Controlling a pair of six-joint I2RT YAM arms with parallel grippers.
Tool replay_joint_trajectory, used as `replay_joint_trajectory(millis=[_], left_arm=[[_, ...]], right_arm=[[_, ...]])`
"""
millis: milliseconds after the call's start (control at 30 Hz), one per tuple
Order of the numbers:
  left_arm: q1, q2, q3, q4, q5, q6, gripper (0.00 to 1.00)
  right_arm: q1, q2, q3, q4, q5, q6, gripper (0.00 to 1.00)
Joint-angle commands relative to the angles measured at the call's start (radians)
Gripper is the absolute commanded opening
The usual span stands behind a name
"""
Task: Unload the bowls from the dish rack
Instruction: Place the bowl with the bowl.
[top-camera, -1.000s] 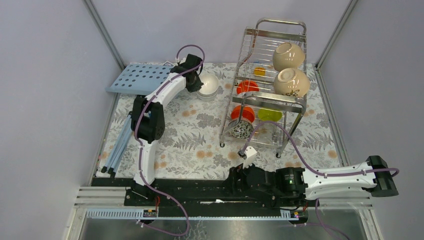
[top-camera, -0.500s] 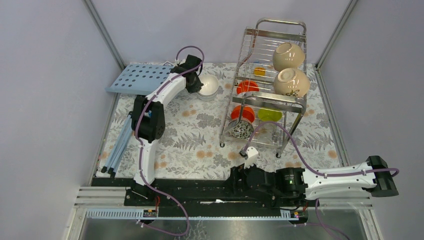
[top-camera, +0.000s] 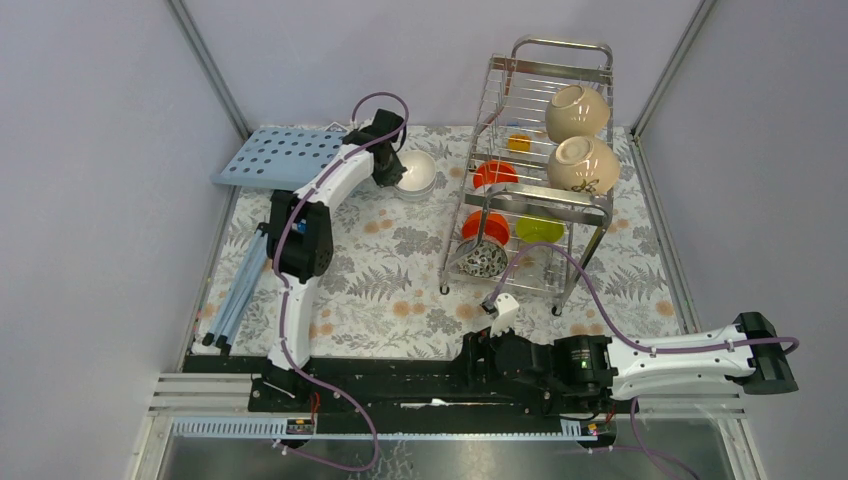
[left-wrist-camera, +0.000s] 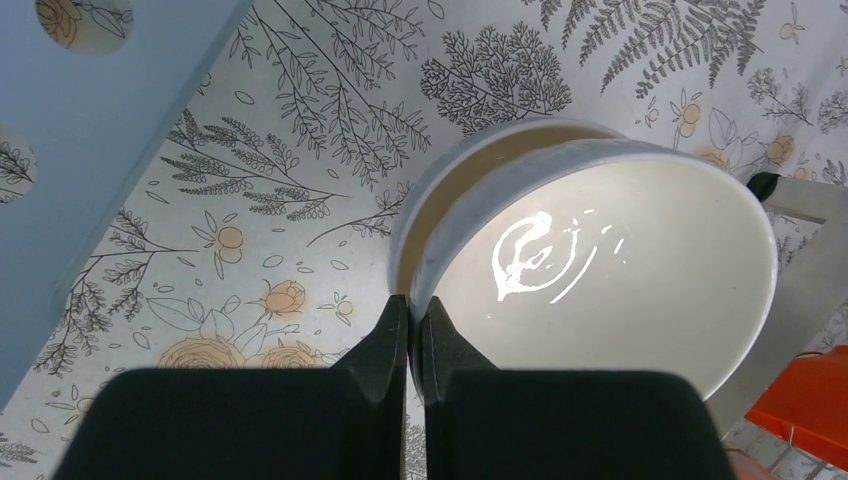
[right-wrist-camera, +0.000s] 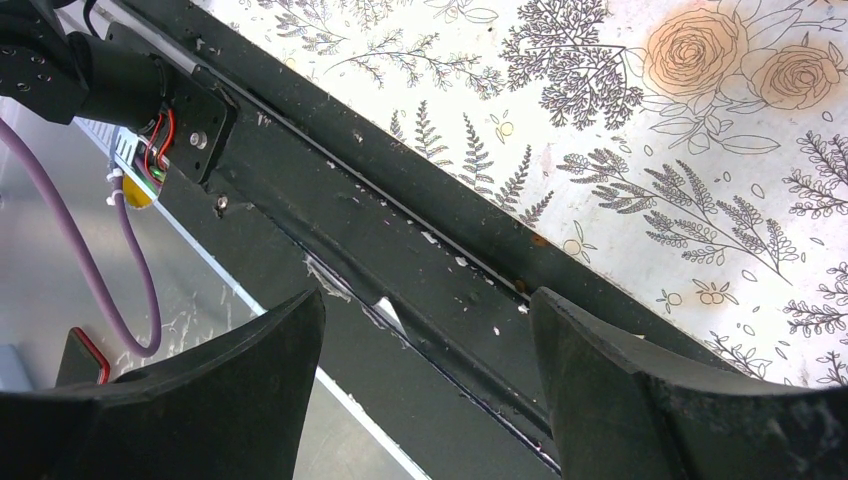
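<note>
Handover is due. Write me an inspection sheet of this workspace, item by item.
Surface: floral cloth, flat, no spills seen.
Job's things: dish rack upright, two cream bowls on top; two orange-red bowls, a lime-green bowl and a speckled bowl lower down; white bowl outside the rack, to its left.
Clutter: perforated board far left; pale-blue rods along the left edge.
Grippers: left gripper shut on the white bowl's rim; right gripper open, empty, above the base rail.
Cables: purple cables on both arms; the right one crosses the rack's front in the top view.
Surroundings: plain walls; nothing else seen.
</note>
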Motion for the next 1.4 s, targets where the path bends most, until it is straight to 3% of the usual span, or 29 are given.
replay_joint_trajectory(millis=[0, 133, 300, 633, 833, 1167, 1367], left_arm=[[0.006, 0.009, 0.077, 0.018, -0.009, -0.022, 0.00], [0.005, 0.022, 0.091, 0.013, 0.001, -0.026, 0.02], [0.005, 0.016, 0.097, 0.014, 0.005, -0.023, 0.21], [0.005, -0.018, 0.070, 0.014, 0.011, -0.016, 0.32], [0.005, -0.049, 0.062, 0.014, -0.002, 0.003, 0.48], [0.005, -0.077, 0.050, 0.013, -0.070, 0.049, 0.45], [0.006, -0.055, 0.053, 0.015, -0.056, 0.061, 0.31]], right_arm=[[-0.003, -0.017, -0.006, -0.005, 0.043, 0.020, 0.82], [-0.002, -0.021, -0.009, -0.009, 0.047, 0.022, 0.82], [-0.002, -0.024, -0.010, -0.010, 0.050, 0.023, 0.82], [-0.001, -0.021, -0.012, -0.005, 0.049, 0.024, 0.82], [-0.002, -0.024, -0.012, -0.004, 0.047, 0.023, 0.82], [-0.002, -0.035, -0.011, -0.013, 0.050, 0.023, 0.82], [-0.002, -0.037, -0.009, -0.017, 0.053, 0.024, 0.82]])
